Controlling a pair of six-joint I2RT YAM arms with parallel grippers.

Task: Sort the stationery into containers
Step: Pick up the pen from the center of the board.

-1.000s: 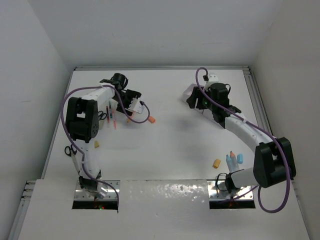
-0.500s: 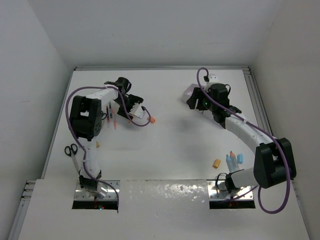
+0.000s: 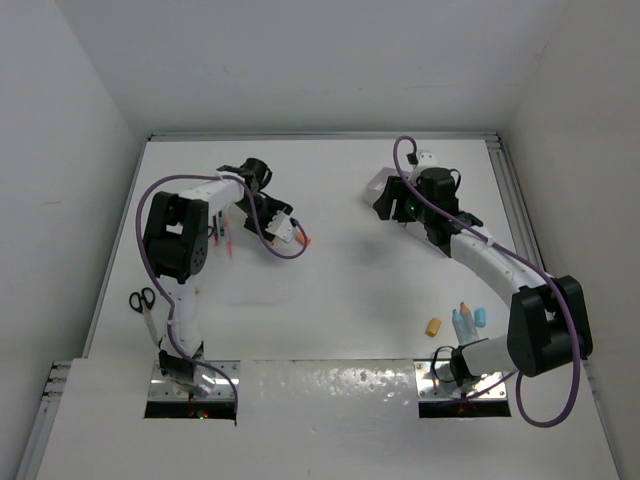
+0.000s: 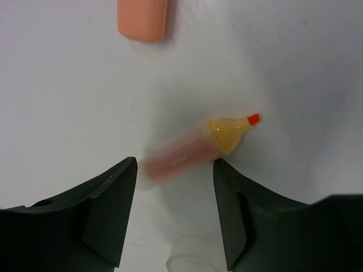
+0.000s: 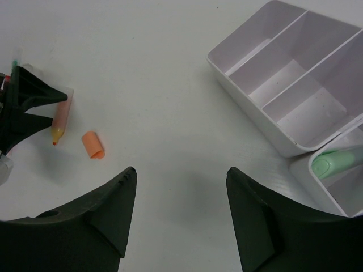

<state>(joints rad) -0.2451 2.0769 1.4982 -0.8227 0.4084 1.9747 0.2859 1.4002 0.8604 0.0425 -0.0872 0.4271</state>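
In the left wrist view an orange marker (image 4: 190,152) with a yellow neck and red tip lies on the white table. My left gripper (image 4: 174,170) is open, and its jaws stand either side of the marker's rear end. A loose orange cap (image 4: 143,20) lies beyond it. In the top view the left gripper (image 3: 287,232) is beside the orange piece (image 3: 304,240). My right gripper (image 5: 180,173) is open and empty, just in front of the white organiser (image 5: 249,107). A green item (image 5: 333,162) lies in one of the organiser's compartments.
Black-handled scissors (image 3: 140,298) lie at the left edge. Thin red pens (image 3: 228,238) lie by the left arm. An orange eraser (image 3: 433,326) and blue-capped bottles (image 3: 467,318) sit at the near right. A white round thing (image 4: 190,258) shows under the left wrist.
My left gripper has moved right and nearer, over the orange marker. Its arm has swung slightly right. The right arm has not moved.
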